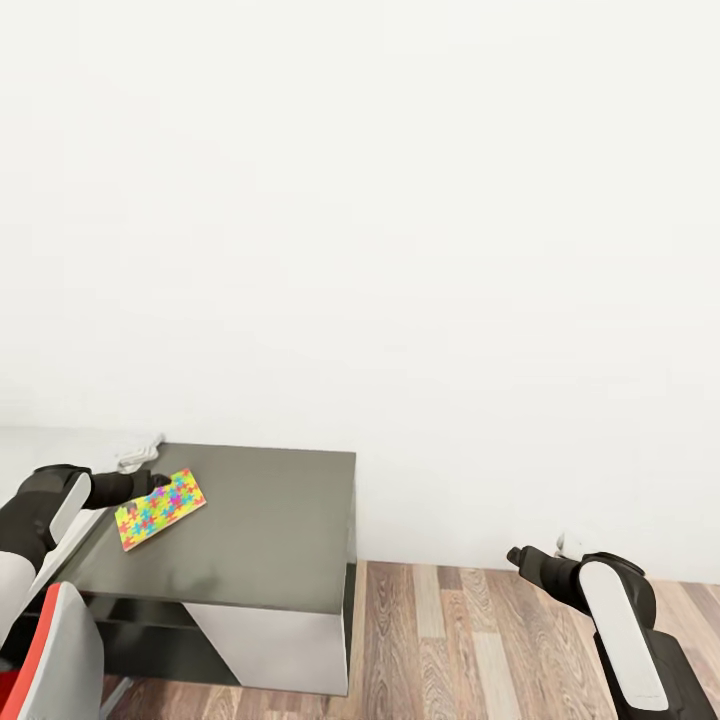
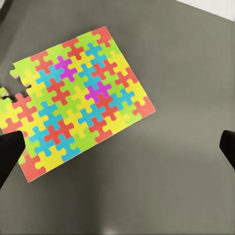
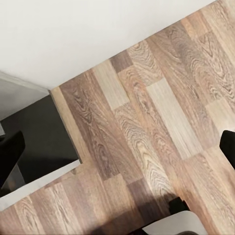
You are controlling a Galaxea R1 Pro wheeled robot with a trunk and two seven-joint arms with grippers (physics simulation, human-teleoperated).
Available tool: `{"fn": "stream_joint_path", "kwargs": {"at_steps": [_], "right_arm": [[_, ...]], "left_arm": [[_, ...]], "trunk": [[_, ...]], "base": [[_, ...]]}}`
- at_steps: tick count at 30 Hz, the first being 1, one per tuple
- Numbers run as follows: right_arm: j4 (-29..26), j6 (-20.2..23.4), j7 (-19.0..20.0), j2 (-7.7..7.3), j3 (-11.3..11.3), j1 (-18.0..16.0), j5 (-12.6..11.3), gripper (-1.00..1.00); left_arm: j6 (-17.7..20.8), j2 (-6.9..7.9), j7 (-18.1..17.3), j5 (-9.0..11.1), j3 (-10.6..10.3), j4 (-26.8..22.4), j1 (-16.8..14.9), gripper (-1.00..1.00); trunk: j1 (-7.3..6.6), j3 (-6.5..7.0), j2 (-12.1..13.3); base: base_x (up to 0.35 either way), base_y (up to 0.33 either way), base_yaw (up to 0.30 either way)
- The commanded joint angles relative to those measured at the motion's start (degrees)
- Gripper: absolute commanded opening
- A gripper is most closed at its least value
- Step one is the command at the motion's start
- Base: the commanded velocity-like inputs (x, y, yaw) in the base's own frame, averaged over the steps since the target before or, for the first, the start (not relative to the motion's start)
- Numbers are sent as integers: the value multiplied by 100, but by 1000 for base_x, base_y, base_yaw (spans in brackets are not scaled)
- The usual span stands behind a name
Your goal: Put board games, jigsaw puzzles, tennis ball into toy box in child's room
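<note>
While both grippers' fingers stand parted, the jigsaw puzzle [image 2: 73, 100] lies flat, bearing no writing.

No readable text, labels, brands or numbers anywhere; puzzle [image 2: 73, 98] near the dark desk's [image 1: 270, 530] left edge carries only a multicoloured piece pattern, no print.

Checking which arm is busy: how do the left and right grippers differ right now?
The left gripper hangs over the dark desk, at the jigsaw puzzle; the right gripper hangs over bare wood floor, away from the desk. In the left wrist view the puzzle lies between the left fingers, one at its edge; between the right fingers lies nothing but floor. Both stand open.
</note>
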Motion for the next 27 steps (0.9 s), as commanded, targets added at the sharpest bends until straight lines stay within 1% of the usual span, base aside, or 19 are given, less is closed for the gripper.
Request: {"fn": "stream_joint_path", "kwargs": {"at_steps": [1, 5, 7, 9, 11, 13, 14, 15, 17, 21, 24, 27], "right_arm": [[-6, 17, -59, -3, 0, -5, -60, 100], [-6, 17, -59, -11, 0, -5, -61, 100], [-6, 17, -59, -14, 0, -5, -62, 100], [-4, 18, -59, -15, 0, -5, -62, 100], [-1, 18, -59, -20, 0, -5, -62, 100], [1, 18, -59, -22, 0, -5, -62, 100], [1, 18, -59, -23, 0, -5, -62, 100], [2, 18, -59, -24, 0, -5, -62, 100], [2, 18, -59, -24, 0, -5, -62, 100], [3, 18, -59, -25, 0, -5, -62, 100], [7, 18, -59, -25, 0, -5, -62, 100], [10, 18, -59, -25, 0, -5, -62, 100]], "left_arm": [[-13, 0, -23, -5, 19, 0, -4, 100], [-167, 5, -23, 0, 28, 13, -4, 100], [-216, 6, -23, 2, 81, 23, -4, 100], [-245, 6, -23, 1, 206, 30, -4, 100], [-282, 2, -6, -6, 448, 38, -4, 100], [-334, 1, 28, -8, 561, 45, -4, 100], [-410, -2, 88, -13, 651, 56, -4, 100], [-449, -4, 129, -15, 685, 62, -4, 100], [-517, -6, 231, -18, 733, 86, -4, 100], [-633, -15, 598, -16, 802, 183, -4, 100], [-713, -29, 739, -15, 816, 208, -4, 100], [-803, -39, 798, -14, 818, 220, -4, 100]], "trunk": [[2, -16, -8], [2, -47, -8], [2, -64, -8], [2, -83, -8], [2, -101, -8], [2, -120, -8], [2, -129, -8], [2, -139, -8], [2, -157, -8], [2, -195, -8], [2, -223, -8], [2, -252, -8]], "base": [[0, 0, 4], [0, 0, 2], [0, 0, 0], [0, 0, 0], [0, 0, 0], [0, 0, 0], [0, 0, 0], [0, 0, 0], [0, 0, 0], [0, 0, 0], [0, 0, 0], [0, 0, 0]]}}
